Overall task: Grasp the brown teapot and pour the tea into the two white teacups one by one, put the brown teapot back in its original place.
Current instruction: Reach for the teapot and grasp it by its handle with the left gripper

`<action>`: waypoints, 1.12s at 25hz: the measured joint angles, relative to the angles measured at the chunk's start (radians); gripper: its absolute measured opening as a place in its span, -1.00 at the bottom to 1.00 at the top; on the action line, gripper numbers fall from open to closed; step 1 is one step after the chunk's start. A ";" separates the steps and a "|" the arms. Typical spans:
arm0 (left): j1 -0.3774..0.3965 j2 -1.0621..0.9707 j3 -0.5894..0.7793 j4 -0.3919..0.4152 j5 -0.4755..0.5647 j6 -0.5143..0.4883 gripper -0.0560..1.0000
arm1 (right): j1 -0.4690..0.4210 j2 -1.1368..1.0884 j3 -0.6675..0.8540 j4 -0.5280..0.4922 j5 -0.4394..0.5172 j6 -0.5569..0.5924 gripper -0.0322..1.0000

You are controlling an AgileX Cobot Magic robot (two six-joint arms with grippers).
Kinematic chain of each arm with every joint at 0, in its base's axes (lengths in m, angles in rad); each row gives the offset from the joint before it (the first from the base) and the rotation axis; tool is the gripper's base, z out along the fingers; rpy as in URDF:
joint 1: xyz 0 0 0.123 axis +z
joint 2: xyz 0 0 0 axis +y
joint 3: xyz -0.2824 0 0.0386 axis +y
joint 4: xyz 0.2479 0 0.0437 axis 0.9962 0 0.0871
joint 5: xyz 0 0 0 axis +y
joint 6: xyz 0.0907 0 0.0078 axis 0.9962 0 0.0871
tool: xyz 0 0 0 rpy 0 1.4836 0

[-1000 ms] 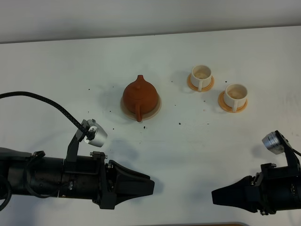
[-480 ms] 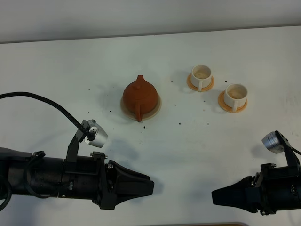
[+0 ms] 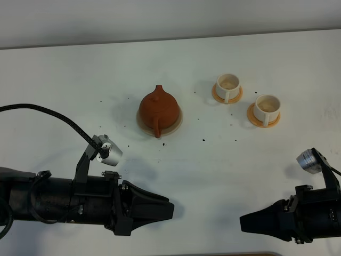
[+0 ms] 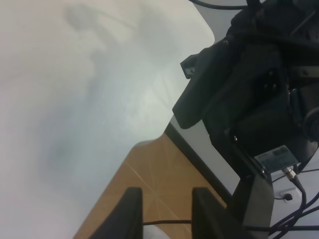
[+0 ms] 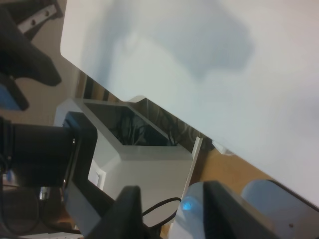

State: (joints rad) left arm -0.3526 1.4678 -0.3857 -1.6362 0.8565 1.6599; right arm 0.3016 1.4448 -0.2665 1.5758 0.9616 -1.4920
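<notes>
The left gripper (image 4: 167,195) and right gripper (image 5: 172,189) hang parted, seemingly empty, well apart from the brown teapot (image 3: 159,108).

No text can be read; one small label (image 4: 275,158) is too blurred.

"Where was the brown teapot (image 3: 158,109)?"

"It stood upright near the middle of the table (image 3: 80,69), on a round pale coaster (image 3: 178,124). Its handle pointed to the near edge and its spout to the far side."

"And the cups?"

"One white teacup (image 3: 228,85) sat to its right on a small orange saucer (image 3: 237,97). The other white teacup (image 3: 266,106) sat close by on its own saucer (image 3: 252,118). Both looked light brown inside."
</notes>
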 joint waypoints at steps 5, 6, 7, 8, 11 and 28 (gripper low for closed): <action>0.000 0.000 0.000 -0.002 0.000 -0.015 -0.43 | 0.000 0.001 -0.001 -0.002 0.000 -0.001 -0.38; 0.000 0.000 0.000 -0.002 0.000 -0.019 -0.43 | 0.000 0.001 -0.006 -0.003 0.000 -0.001 -0.38; 0.000 0.000 0.000 -0.002 0.000 -0.023 -0.43 | 0.000 0.001 -0.013 -0.006 0.000 0.003 -0.38; 0.000 0.000 -0.003 0.000 0.000 -0.033 -0.43 | 0.000 0.001 -0.024 -0.010 0.000 0.010 -0.38; 0.000 0.001 -0.035 0.017 0.000 -0.082 -0.43 | 0.000 0.002 -0.058 -0.036 0.002 0.045 -0.38; 0.000 -0.047 -0.352 0.353 0.022 -0.488 -0.43 | 0.000 -0.109 -0.311 -0.453 -0.018 0.475 -0.38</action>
State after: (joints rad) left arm -0.3526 1.4209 -0.7379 -1.2836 0.8786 1.1722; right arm 0.3016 1.3362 -0.5774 1.1227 0.9441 -1.0174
